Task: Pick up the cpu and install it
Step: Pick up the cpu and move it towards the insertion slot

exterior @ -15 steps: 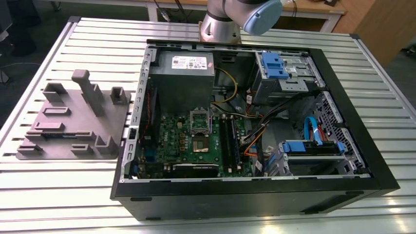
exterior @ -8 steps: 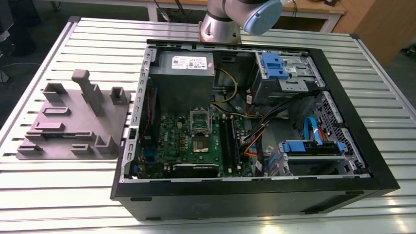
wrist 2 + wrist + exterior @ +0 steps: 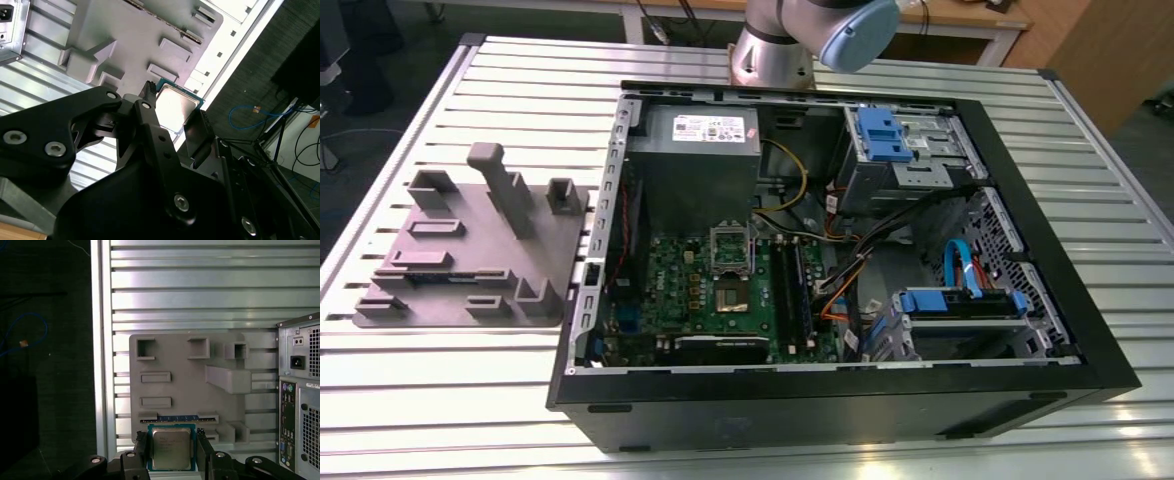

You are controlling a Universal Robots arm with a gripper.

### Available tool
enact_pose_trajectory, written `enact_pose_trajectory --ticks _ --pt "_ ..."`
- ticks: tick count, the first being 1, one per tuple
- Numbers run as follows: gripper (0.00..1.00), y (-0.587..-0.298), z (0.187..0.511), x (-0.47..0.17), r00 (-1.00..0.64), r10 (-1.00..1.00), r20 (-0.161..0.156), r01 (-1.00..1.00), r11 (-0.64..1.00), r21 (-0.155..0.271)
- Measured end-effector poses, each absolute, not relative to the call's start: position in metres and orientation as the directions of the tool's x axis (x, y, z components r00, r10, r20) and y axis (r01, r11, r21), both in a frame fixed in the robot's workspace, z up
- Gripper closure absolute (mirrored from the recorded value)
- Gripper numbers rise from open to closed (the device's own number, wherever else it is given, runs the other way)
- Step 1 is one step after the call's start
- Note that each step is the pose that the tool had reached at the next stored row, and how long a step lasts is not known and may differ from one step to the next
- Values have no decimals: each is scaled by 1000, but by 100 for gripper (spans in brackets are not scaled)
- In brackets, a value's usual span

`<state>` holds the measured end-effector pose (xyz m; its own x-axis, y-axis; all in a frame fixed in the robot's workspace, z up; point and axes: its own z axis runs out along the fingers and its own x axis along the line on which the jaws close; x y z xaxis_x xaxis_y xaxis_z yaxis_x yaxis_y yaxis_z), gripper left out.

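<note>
**Figure. The cpu carried over the fixture tray.** In the first wrist view my pincer [image 3: 171, 441] is closed to the width of the cpu [image 3: 171, 450]. One of my fingers [image 3: 142, 452] presses each of two opposite edges, and the silvery lid is turned towards the camera. I judge that the chip is taken by its edges so that nothing bears on its flat faces. It looks large against the blocks of the grey fixture tray [image 3: 190, 390] beyond it. From this I take it to be lifted clear of the tray and not lying in a pocket.

The second wrist view gives the same hold obliquely. The cpu [image 3: 176, 105] sits between the two dark fingertips [image 3: 148, 95], with the tray and the slatted table [image 3: 35, 95] behind it.

The exterior view supplies the layout that the wrist cameras lack. The tray lies on the table at the exterior view's left. The open computer case [image 3: 854, 405] stands just beside it to the right. The green motherboard [image 3: 670, 270] lies flat on the case floor, and its metal-framed socket [image 3: 731, 250] faces upward, an arrangement that I judge suits a chip held level. My arm [image 3: 781, 50] rises from the far side of the table, behind the case.
</note>
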<state>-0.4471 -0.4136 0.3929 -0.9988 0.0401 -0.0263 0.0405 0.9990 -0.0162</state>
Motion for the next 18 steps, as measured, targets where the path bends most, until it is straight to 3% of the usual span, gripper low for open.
enact_pose_trajectory --ticks 18 --pt "53 -413 393 -444 -999 40 -26 41 999 -16"
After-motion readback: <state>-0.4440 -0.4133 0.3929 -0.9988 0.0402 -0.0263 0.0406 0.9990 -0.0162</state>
